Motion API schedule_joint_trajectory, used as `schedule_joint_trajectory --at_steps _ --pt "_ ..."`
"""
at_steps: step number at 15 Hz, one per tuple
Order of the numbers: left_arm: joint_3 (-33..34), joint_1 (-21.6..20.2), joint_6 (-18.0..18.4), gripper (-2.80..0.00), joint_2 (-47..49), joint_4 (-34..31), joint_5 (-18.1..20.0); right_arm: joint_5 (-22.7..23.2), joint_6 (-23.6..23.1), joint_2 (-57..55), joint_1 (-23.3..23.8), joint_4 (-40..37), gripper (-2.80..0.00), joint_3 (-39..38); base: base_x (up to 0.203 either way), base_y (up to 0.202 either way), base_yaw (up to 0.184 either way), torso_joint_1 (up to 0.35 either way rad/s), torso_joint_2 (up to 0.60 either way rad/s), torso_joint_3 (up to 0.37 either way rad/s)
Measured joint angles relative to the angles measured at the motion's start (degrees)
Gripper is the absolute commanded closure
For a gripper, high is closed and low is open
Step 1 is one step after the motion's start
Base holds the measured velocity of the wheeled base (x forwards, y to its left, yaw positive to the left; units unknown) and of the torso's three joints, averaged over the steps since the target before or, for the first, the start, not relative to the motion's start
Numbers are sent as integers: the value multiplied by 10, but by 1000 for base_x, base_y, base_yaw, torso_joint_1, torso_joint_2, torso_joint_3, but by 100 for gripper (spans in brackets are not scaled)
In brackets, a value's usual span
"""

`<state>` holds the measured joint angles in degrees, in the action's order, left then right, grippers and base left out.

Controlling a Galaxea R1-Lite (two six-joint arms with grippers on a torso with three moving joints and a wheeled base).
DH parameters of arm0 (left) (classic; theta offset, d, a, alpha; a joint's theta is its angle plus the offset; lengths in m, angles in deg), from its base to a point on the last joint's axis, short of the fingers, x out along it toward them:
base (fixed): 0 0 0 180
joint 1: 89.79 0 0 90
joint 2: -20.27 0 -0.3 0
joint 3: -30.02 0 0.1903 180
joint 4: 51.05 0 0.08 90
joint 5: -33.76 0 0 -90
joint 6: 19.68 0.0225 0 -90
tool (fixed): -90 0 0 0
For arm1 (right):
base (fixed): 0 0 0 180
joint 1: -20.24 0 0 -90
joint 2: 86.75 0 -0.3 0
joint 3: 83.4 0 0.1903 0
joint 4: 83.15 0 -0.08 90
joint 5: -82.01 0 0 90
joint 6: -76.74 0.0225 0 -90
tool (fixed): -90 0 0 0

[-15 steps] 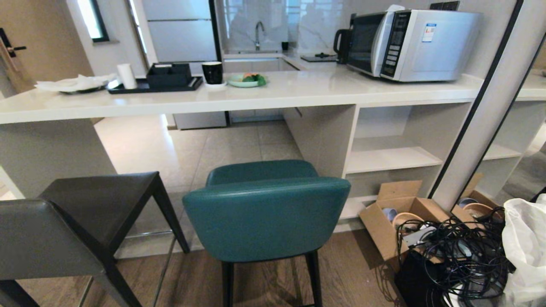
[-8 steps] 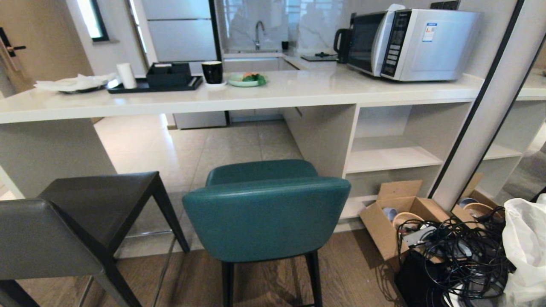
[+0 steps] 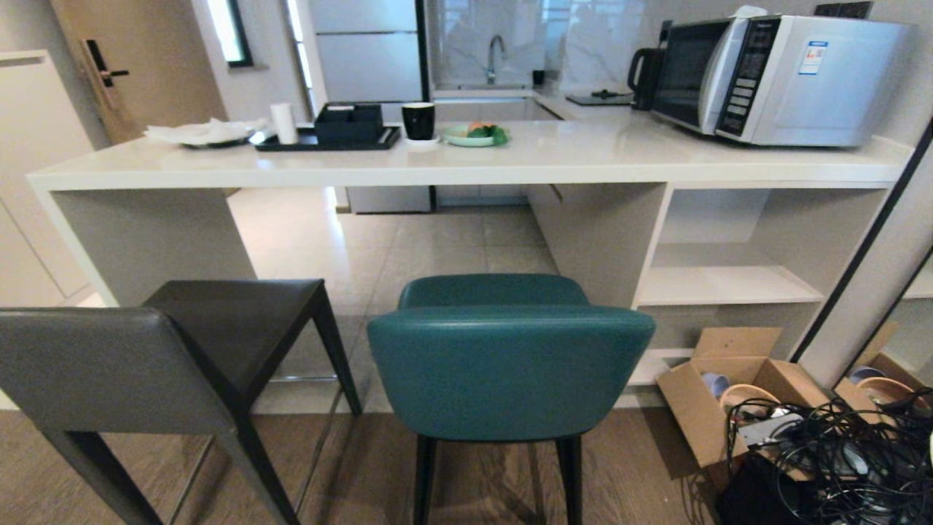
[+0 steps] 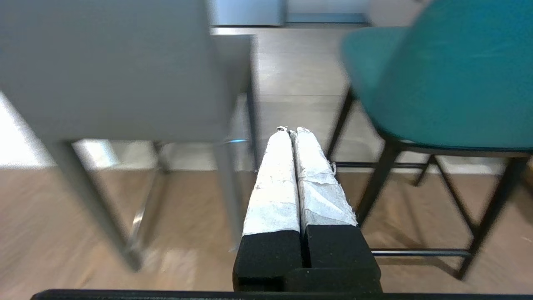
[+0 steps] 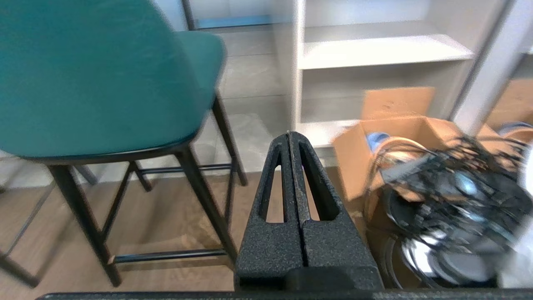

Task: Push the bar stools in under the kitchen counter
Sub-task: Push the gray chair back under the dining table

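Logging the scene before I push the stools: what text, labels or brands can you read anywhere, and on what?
None is legible.
Microwave: a white-and-blue sticker on its side, print too small to read.
Microwave control panel: button markings and a brand mark at the top, blurred.
Cardboard box: no print visible.

The dark-grey stool, boxy with a low square back, stands upright near left, its seat short of the worktop. The teal stool, curved-backed on thin black legs, stands just right of it, also pulled out. The worktop is a long white slab running across behind both.
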<state>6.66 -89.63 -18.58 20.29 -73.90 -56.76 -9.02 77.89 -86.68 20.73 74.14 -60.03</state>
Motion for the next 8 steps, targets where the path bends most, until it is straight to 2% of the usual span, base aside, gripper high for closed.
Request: schedule_joint_trajectory --at_steps 8 --pt "0 0 2 0 0 0 3 0 0 0 0 0 0 0 0 0 0 0 0 0"
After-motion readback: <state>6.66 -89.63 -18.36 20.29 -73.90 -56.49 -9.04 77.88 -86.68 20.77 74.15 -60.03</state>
